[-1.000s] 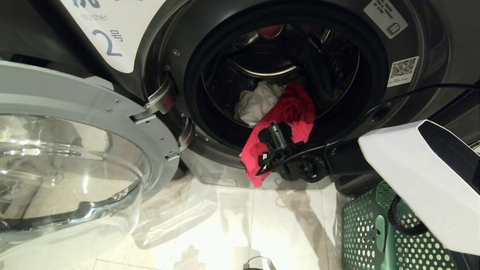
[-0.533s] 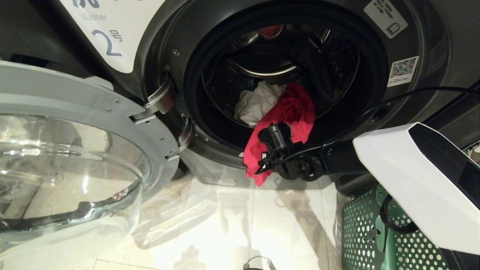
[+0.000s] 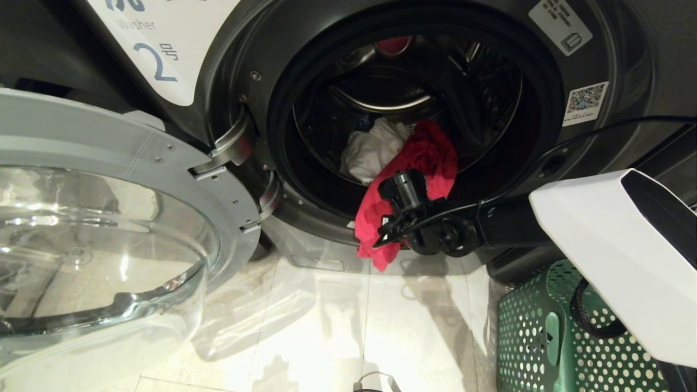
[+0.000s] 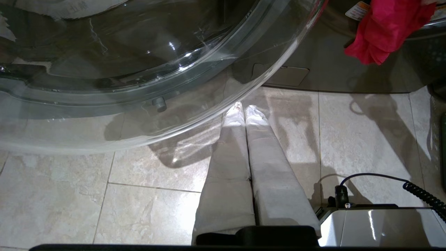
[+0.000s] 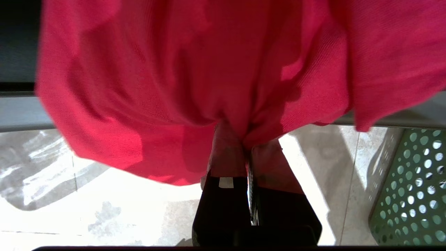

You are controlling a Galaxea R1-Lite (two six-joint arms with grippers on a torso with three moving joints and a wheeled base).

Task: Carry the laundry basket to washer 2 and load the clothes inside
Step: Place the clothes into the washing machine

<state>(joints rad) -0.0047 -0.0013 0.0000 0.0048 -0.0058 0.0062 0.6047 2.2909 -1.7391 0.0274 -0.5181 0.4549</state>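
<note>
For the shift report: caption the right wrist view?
Right gripper pinching the red garment hanging over the washer's rim, green basket alongside.

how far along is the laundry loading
Done: the green basket stands on the floor beside washer 2, whose door is open, and a white garment lies in the drum. In hand: the right gripper is shut on the red garment hanging over the drum's rim. Left: pushing it fully in.

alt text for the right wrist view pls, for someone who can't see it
The right pincer is shut on a fold of the red garment, which fills most of the view and hangs over the washer's grey front edge. Below is pale tiled floor, with the green perforated laundry basket at one side.
</note>
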